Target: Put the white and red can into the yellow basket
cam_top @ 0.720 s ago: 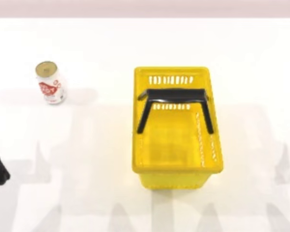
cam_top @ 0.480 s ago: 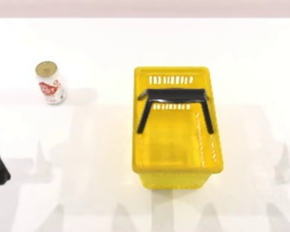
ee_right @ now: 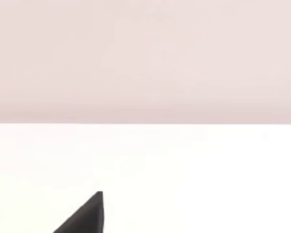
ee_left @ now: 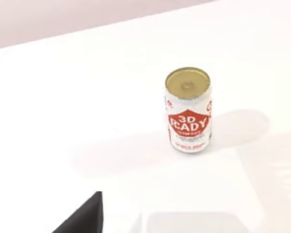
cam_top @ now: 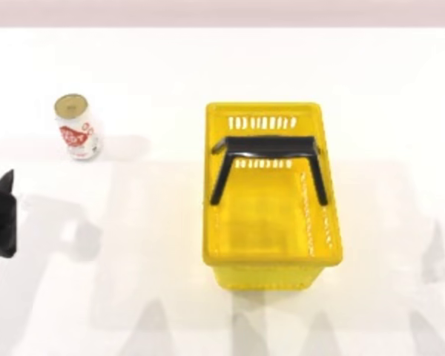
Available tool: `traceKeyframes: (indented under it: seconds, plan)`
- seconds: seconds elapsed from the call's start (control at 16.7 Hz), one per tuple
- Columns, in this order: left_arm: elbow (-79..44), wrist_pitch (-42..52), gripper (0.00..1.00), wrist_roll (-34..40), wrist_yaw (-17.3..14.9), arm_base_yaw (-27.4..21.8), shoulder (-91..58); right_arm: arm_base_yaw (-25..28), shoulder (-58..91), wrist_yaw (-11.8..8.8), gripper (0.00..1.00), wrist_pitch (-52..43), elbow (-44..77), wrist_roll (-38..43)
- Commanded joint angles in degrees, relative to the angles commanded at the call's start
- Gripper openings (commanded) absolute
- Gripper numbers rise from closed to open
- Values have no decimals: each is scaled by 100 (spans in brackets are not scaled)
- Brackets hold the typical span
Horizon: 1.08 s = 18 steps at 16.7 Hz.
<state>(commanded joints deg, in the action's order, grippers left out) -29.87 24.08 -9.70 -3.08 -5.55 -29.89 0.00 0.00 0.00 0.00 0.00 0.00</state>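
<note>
The white and red can [cam_top: 76, 127] stands upright at the table's far left, its dull gold top showing; the left wrist view also has the can [ee_left: 187, 110] ahead, apart from the gripper. The yellow basket [cam_top: 271, 261] sits in the middle of the table, its black handle [cam_top: 268, 147] folded across the far half, with nothing inside. My left gripper [cam_top: 1, 213] hangs at the left edge, nearer to me than the can and a little to its left, touching nothing. Of my right gripper [ee_right: 87, 217] only a dark tip shows, over bare table.
The white tabletop stretches between the can and the basket. A pale wall runs along the table's far edge. The right arm is outside the top view.
My left gripper has moved away from the near left edge toward the can and turned. The can and the basket have not moved.
</note>
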Motion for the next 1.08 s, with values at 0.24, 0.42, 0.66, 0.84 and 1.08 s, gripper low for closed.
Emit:
traceKeyframes:
  seconds: [0.24,0.42,0.66,0.84,1.08]
  plan:
    - [-2246,1597,100,-663,-75,-226,-2311,0,0,0,100,0,0,0]
    - [-4058,2757,100,-1177,-71,-324,-4219,0,0,0,100,0,0,0]
    - [-6412,4089,100,-1825,6,-356,-6776,0,0,0,100,0,0,0]
    - [-7984,4869,100,-2257,96,-328,-8514,0,0,0,100,0,0,0]
    - [-9626,5579,100,-2711,209,-273,-10272,0,0,0,100,0,0,0]
